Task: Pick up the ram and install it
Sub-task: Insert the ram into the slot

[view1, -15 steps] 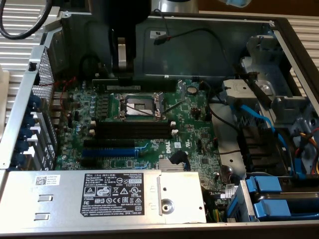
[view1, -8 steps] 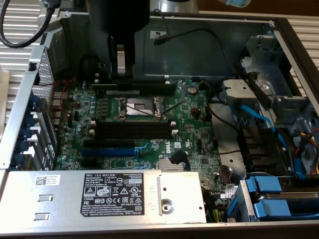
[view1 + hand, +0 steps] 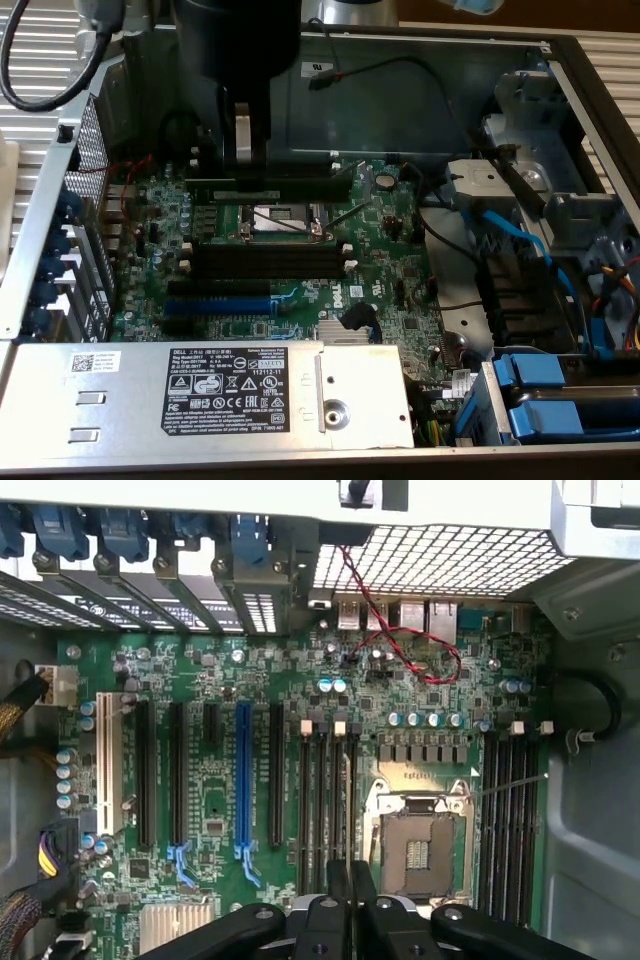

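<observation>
Gripping the ram (image 3: 247, 190), gripper (image 3: 245, 160) low over motherboard (image 3: 300, 312), case wall (image 3: 430, 110) near

Green motherboard (image 3: 390, 270) inside open case (image 3: 430, 110); empty CPU socket (image 3: 283, 217); blue slot (image 3: 220, 303); labelled power supply (image 3: 130, 405).

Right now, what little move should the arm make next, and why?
Probably ease straight down. The gripper is shut on the ram, which hangs level under it and seems to run parallel with the black slots beside the socket, apparently not yet seated.
</observation>
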Controlling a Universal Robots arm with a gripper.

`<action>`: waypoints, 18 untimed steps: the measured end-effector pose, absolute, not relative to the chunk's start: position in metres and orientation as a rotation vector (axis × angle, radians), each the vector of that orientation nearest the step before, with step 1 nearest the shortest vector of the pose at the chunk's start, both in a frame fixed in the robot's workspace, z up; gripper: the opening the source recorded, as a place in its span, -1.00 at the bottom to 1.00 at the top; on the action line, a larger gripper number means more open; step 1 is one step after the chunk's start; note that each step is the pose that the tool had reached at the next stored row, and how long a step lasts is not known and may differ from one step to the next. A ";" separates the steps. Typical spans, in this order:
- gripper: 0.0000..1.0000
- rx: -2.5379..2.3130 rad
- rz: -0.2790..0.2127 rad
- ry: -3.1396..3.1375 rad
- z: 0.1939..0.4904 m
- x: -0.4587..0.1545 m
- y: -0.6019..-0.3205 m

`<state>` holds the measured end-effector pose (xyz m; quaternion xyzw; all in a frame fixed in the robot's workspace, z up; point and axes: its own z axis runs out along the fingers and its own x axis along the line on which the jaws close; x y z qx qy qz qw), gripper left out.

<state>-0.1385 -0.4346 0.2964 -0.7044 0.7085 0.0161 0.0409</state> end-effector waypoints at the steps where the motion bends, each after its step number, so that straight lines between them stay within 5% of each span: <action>1: -0.75 -2.157 0.050 2.169 0.295 -0.138 -0.435; 18: -0.75 -2.158 0.055 2.171 0.276 -0.138 -0.437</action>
